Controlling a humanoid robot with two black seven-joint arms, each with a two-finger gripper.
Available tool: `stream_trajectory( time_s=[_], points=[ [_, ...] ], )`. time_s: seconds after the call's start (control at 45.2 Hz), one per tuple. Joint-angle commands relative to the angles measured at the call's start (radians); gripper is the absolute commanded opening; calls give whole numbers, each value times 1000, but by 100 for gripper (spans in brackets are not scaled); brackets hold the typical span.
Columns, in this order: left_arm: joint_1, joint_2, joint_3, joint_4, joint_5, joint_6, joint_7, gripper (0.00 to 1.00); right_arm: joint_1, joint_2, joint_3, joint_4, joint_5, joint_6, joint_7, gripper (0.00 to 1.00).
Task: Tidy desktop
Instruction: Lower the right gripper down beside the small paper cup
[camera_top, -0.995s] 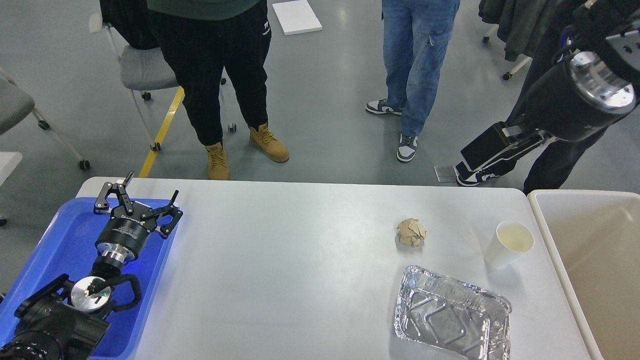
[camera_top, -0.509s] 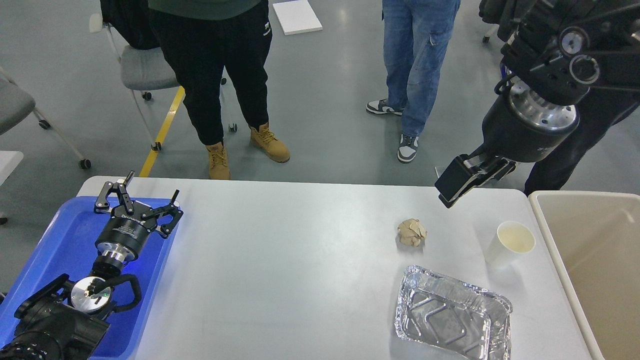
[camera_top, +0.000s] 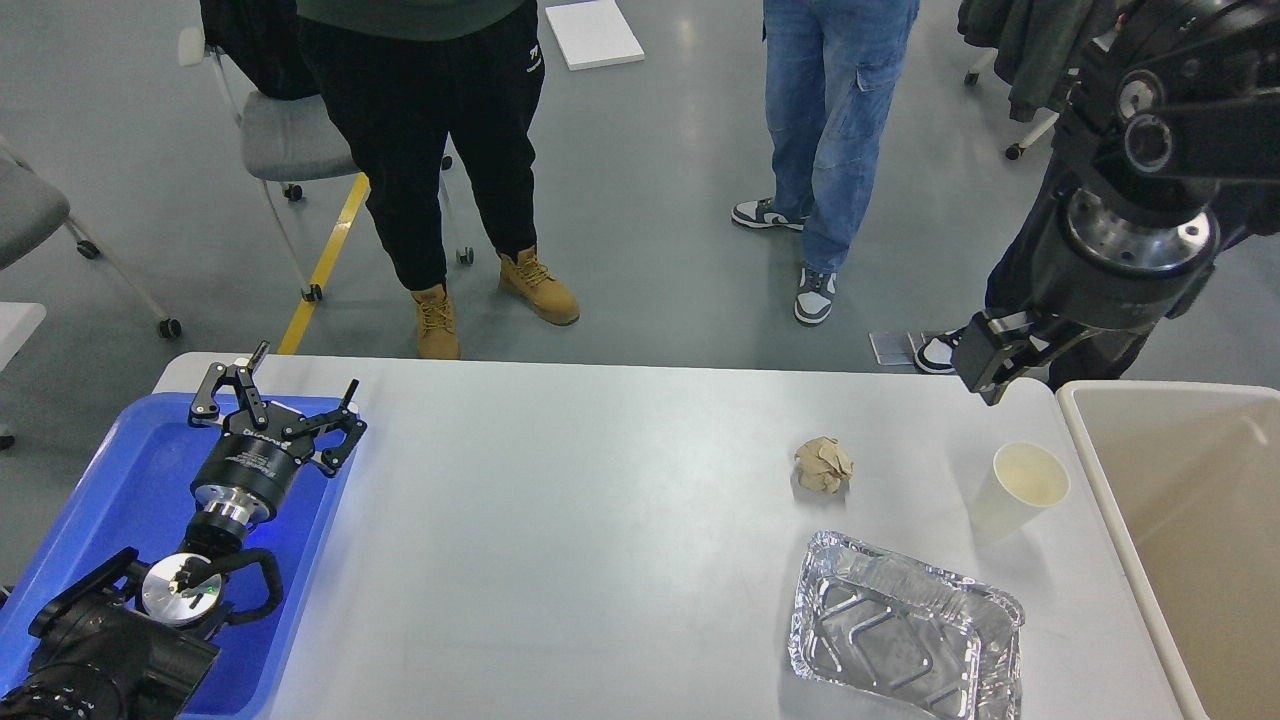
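- The desktop (camera_top: 600, 520), the broad pale bench filling the lower half of the head view, is carrying three loose items on its right side: a crumpled paper ball (camera_top: 824, 465), a paper cup (camera_top: 1018, 490) and a foil tray (camera_top: 905, 628).
- The left gripper (camera_top: 275, 400) is hovering over the blue tray (camera_top: 100, 500) at the bench's left end, its fingers spread wide and grasping nothing.
- The right gripper (camera_top: 985, 360) is hanging above the bench's far right corner, near the cup and beside the beige bin (camera_top: 1180, 520); it is showing as one dark block, so I cannot tell whether its fingers are released or clenched.
- Judging from this, the cup looks like the nearest target, and nothing is cleared yet.
- Risks I am expecting:
  - the light, empty-looking cup tipping or skidding if a finger is clipping its rim on the way down;
  - thin cup walls crushing under a hard squeeze;
  - the foil tray buckling or sliding, since it is lying near the bench's front edge;
  - the arm brushing the bin wall in that tight corner.
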Motion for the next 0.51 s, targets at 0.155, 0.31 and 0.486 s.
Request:
stream_trajectory(
  time_s=[0.155,0.31,0.486],
  points=[
    [0,0,-2,0,0,0,0,100,35,-43,-144,24,180,0,-55,100],
    [0,0,-2,0,0,0,0,100,63,-39,-130,67,185,0,-55,100],
    [0,0,-2,0,0,0,0,100,63,-39,-130,69,189,0,-54,100]
  ],
)
